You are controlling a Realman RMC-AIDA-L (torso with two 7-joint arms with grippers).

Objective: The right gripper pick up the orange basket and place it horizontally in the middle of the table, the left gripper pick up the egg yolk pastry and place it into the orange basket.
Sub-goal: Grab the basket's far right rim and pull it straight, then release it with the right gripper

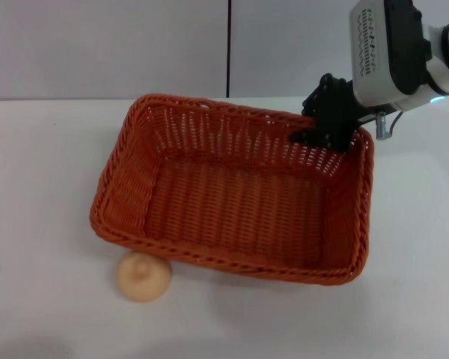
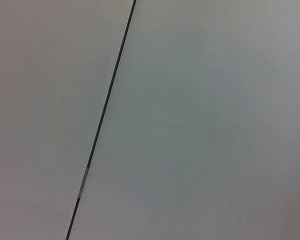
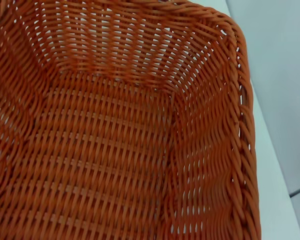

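Observation:
The orange basket (image 1: 232, 202) lies in the middle of the white table (image 1: 52, 164), its long side running a little askew. My right gripper (image 1: 325, 133) is at the basket's far right corner, with its black fingers (image 1: 308, 136) astride the braided rim and shut on it. The right wrist view looks straight into the basket's woven inside (image 3: 105, 140) and shows none of the fingers. The egg yolk pastry (image 1: 144, 276) sits on the table just outside the basket's near left corner, close to the rim. The left gripper is out of view.
The left wrist view shows only a pale wall with a thin dark seam (image 2: 102, 117). A grey wall (image 1: 105, 45) rises behind the table's back edge. Bare tabletop lies left of the basket and along the front edge.

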